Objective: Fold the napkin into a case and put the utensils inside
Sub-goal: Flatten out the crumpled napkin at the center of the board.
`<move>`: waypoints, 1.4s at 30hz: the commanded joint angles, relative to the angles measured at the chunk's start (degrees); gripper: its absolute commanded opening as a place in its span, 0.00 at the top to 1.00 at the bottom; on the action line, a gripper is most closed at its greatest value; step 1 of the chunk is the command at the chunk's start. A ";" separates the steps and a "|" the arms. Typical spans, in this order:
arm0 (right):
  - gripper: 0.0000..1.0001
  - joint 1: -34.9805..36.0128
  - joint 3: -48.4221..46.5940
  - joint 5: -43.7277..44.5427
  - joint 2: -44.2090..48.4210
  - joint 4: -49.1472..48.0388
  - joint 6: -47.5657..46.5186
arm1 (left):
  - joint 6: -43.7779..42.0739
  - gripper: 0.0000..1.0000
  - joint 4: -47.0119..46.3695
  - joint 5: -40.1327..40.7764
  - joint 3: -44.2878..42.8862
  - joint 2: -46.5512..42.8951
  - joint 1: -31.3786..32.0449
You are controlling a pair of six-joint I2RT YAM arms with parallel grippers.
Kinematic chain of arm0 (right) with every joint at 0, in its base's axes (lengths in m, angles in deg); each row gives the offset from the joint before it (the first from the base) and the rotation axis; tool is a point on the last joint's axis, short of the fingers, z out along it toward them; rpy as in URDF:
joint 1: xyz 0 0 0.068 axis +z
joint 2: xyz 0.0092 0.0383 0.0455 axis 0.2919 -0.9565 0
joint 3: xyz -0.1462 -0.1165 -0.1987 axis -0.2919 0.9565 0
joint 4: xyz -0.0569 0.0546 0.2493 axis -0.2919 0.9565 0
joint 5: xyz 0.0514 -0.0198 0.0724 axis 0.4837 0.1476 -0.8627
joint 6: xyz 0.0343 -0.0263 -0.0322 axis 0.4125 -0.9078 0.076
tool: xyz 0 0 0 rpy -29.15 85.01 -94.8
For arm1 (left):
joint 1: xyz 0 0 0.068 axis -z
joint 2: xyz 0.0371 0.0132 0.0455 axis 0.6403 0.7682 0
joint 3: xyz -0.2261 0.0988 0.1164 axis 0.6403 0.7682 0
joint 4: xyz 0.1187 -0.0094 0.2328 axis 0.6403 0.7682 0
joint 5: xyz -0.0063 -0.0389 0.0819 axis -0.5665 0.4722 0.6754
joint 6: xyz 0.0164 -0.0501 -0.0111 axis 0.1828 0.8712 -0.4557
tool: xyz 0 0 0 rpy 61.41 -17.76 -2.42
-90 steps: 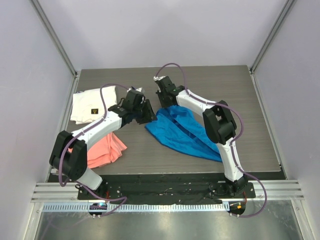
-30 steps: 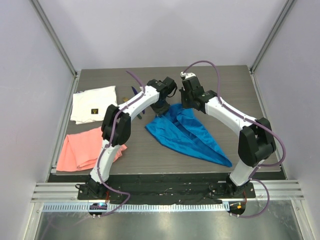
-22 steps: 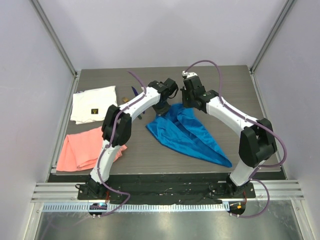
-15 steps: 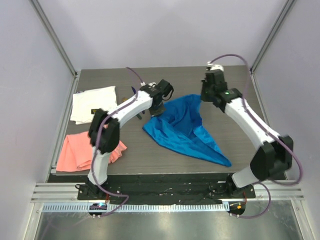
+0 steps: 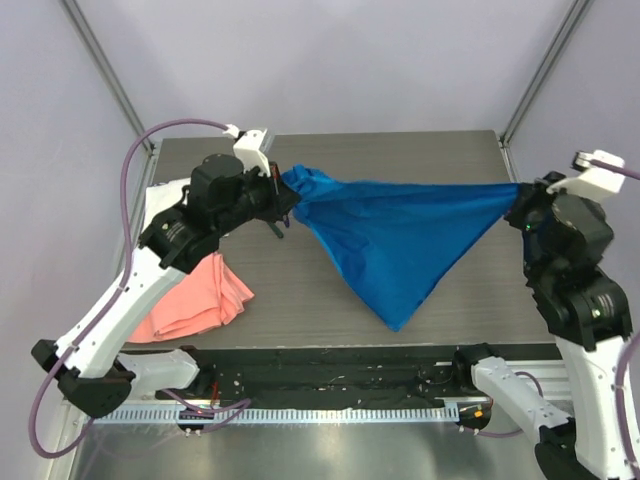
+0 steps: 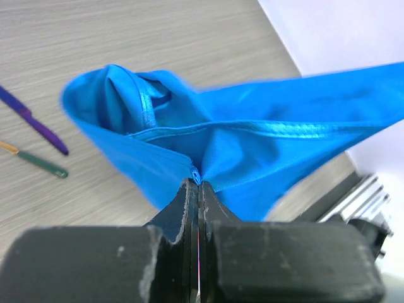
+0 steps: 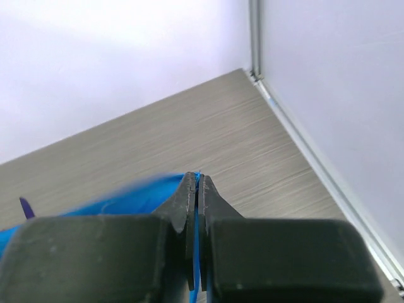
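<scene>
Above the table, my left gripper and right gripper, the left pinched in from a corner and the right on a corner, now hold the napkin stretched taut in mid-air, no longer heaped, ready for laying flat.

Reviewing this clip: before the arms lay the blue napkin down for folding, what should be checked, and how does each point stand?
1. Left pincer shut on bright blue soft cloth napkin: ok.
2. Right pincer shut on its opposite end: ok.
3. Napkin stretched smooth: not ok, bunched by the left pincer.
4. Glossy purple plastic utensil and green-handled utensil apart from napkin: ok.
5. Napkin's hanging tip off grey wooden table: cannot tell.
</scene>
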 commanded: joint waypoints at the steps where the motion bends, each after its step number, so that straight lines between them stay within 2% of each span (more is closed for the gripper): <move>1: 0.99 -0.04 -5.38 5.56 3.56 3.87 -1.95 | -5.10 1.00 -0.17 -3.01 3.95 -5.28 0.13; 4: 0.99 -0.04 -4.71 5.04 3.30 6.06 -0.64 | -2.38 1.00 0.18 -3.53 6.14 -7.48 0.13; 8: 0.99 -0.04 1.71 6.70 -0.03 4.42 2.26 | 0.26 1.00 -0.08 -3.02 8.60 -4.77 0.13; 12: 0.99 -0.39 8.30 12.32 -6.88 -3.75 1.39 | 0.44 1.00 -2.89 0.59 7.39 3.82 -0.22; 13: 0.99 -1.79 8.22 12.68 -10.99 -5.77 1.65 | 0.44 1.00 -4.12 0.68 6.34 6.38 -0.31; 15: 0.99 -4.25 8.31 9.37 -15.23 -8.06 2.00 | 0.18 1.00 -4.83 1.11 1.77 10.95 -0.66; 16: 0.99 -8.61 8.57 7.17 -18.55 -10.60 2.35 | -0.34 1.00 -5.27 1.29 -0.07 16.10 -0.83; 19: 0.99 -15.84 8.84 -1.78 -23.75 -12.64 4.81 | -2.27 1.00 -6.23 1.30 -9.73 26.39 -2.59; 20: 0.99 -19.43 8.93 -3.12 -24.73 -12.73 5.25 | -3.68 1.00 -8.24 0.95 -14.89 29.40 -2.77; 23: 0.99 -22.36 11.12 -5.34 -26.23 -12.64 8.49 | -9.13 1.00 -12.11 1.12 -24.92 39.95 -2.86; 25: 0.99 -22.63 14.19 -6.21 -25.97 -12.73 11.47 | -11.84 1.00 -17.91 2.60 -28.46 45.04 -2.94; 27: 0.99 -22.89 17.17 -7.88 -25.71 -11.77 13.59 | -12.83 1.00 -18.98 2.70 -36.88 53.83 -3.47; 28: 0.99 -22.81 18.23 -8.15 -25.53 -11.59 14.56 | -13.44 1.00 -18.20 1.92 -44.49 56.91 -4.17; 29: 0.99 -22.89 19.29 -8.15 -25.27 -11.59 15.61 | -13.36 0.95 -17.32 1.74 -48.39 62.94 -4.52; 31: 0.99 -22.89 22.19 -8.50 -24.74 -11.76 15.89 | -12.13 0.70 -13.28 2.34 -58.30 67.55 -5.23; 32: 0.99 -22.98 22.89 -8.76 -24.74 -11.68 16.15 | -12.04 0.39 -11.96 4.61 -60.19 69.75 -5.58; 33: 0.99 -22.98 23.95 -8.94 -24.56 -11.68 16.24 | -12.56 0.16 -11.34 5.68 -60.99 69.77 -5.58; 34: 0.99 -23.07 24.48 -8.68 -24.47 -11.85 16.33 | -12.83 0.07 -9.94 7.52 -60.22 68.90 -5.49; 35: 0.99 -23.07 24.92 -8.33 -24.47 -12.20 16.24 | -12.74 0.05 -9.41 9.80 -58.82 67.50 -5.06; 37: 0.99 -23.24 25.10 -7.01 -25.17 -13.35 15.36 | -12.04 0.08 -7.57 11.74 -51.30 61.01 -4.27; 39: 0.99 -23.33 23.44 -6.22 -25.96 -13.26 15.01 | -9.95 0.16 -6.51 14.72 -43.99 52.87 -2.26; 40: 0.99 -23.51 22.91 -6.56 -26.49 -13.17 15.18 | -8.63 0.22 -6.15 15.18 -36.03 50.46 -1.46; 41: 0.99 -23.51 22.29 -7.09 -26.76 -13.00 15.45 | -7.48 0.33 -4.67 14.49 -32.38 47.91 -0.49; 42: 0.99 -23.51 21.07 -7.96 -26.93 -12.82 15.53 | -4.42 0.36 -3.09 12.56 -29.30 46.15 1.34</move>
